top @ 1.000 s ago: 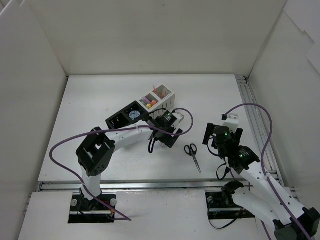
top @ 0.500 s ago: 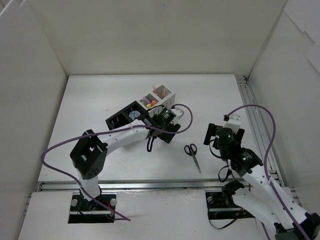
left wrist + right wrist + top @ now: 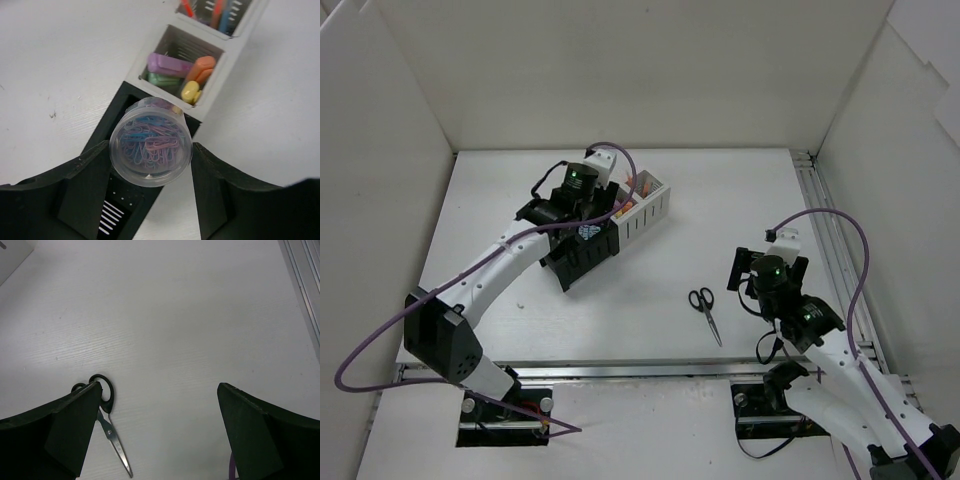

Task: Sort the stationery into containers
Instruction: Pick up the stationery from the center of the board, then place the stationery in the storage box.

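The left gripper (image 3: 150,151) is partly closed, its fingers against both sides of the clear round tub (image 3: 150,144) of coloured paper clips. The tub is over the black compartment (image 3: 107,131), which adjoins the white compartment (image 3: 212,102) holding markers; it appears lifted rather than seated, but this cannot be confirmed. The right gripper (image 3: 157,386) is spread wide and empty above the table (image 3: 200,315), with the black-handled scissors (image 3: 106,421) lying flat near one fingertip.

No lettering, brand, number or sign is legible anywhere: not on the tub (image 3: 150,142), the containers (image 3: 646,216) or the scissors (image 3: 107,427).
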